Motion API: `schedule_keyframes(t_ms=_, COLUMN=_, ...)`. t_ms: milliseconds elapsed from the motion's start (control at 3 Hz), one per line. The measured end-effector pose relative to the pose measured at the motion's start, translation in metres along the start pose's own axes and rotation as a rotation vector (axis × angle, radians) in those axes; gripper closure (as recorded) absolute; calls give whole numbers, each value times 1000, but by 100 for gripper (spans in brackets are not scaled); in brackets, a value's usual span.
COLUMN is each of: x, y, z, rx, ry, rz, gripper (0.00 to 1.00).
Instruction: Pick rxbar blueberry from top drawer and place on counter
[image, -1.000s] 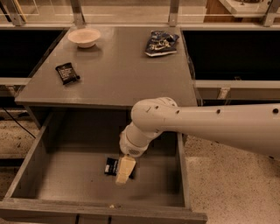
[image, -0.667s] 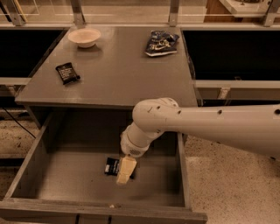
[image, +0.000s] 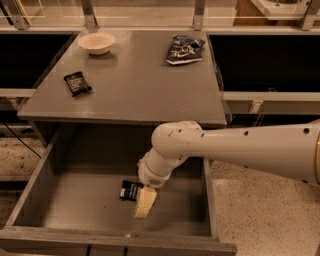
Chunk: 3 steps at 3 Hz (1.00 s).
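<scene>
The rxbar blueberry (image: 130, 190), a small dark navy wrapper with white lettering, lies flat on the floor of the open top drawer (image: 75, 200), near its middle. My gripper (image: 144, 204) reaches down into the drawer from the right on the white arm and sits right at the bar's right end, covering that end. The grey counter (image: 135, 85) lies above and behind the drawer.
On the counter are a white bowl (image: 96, 42) at the back left, a black bar wrapper (image: 77, 83) at the left, and a blue-and-white snack bag (image: 184, 49) at the back right. The drawer's front wall (image: 115, 242) runs along the bottom.
The arm and gripper have sunk slightly lower and toward the drawer's front. The bar lies where it was.
</scene>
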<state>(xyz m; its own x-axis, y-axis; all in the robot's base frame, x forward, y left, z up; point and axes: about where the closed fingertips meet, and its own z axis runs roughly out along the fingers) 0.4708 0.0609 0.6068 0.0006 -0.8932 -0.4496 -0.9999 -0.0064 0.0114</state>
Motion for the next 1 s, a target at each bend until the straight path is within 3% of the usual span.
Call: schedule_keyframes(t_ms=1000, x=6, y=-2, z=19, rx=-44, ry=18, rz=14, gripper=0)
